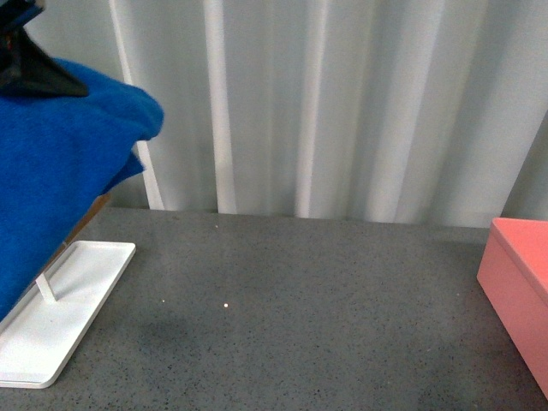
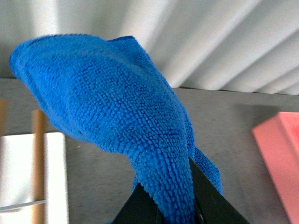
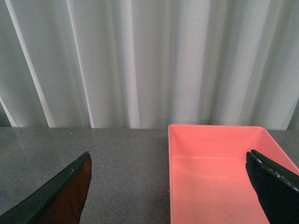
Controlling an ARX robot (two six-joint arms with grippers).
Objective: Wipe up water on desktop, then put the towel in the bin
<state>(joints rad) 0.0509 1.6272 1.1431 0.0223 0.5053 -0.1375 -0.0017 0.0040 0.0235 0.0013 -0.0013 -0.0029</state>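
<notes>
Desktop lies open between held towel and bin.

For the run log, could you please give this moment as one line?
left pincer: shut on towel, by rack | right pincer: open, empty | bin: empty

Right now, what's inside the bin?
Only bare pink floor and walls show inside the bin. Its near end runs out of frame, and the right pincer covers one corner, so those parts can't be checked.
</notes>
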